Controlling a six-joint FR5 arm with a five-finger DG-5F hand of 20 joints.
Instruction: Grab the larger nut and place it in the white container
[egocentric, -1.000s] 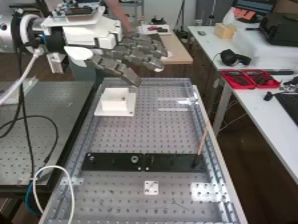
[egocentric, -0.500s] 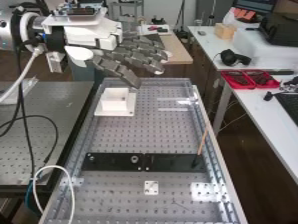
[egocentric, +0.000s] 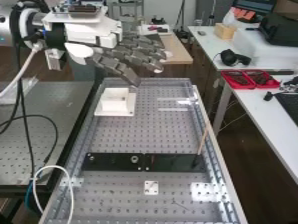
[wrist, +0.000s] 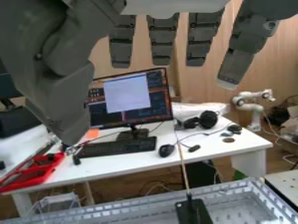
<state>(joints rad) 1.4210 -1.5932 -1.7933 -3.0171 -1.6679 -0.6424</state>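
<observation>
High view: the dark grey robot hand (egocentric: 118, 69) hung with half-curled fingers, pinching nothing; the boxy white container (egocentric: 115, 106) sat at six o'clock from it. Whether the larger metal nut lay inside, I couldn't tell. If not, confusing it with the round metal bearing (egocentric: 134, 159) risked a wrong grab.

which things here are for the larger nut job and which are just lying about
For the job:
- robot hand, above the bench
- white container
- flat black bar, the parts' stand

Just lying about, as far as this job goes:
- smaller nut and bearing, on the bar
- keyboard
- mouse
- headphones
</observation>
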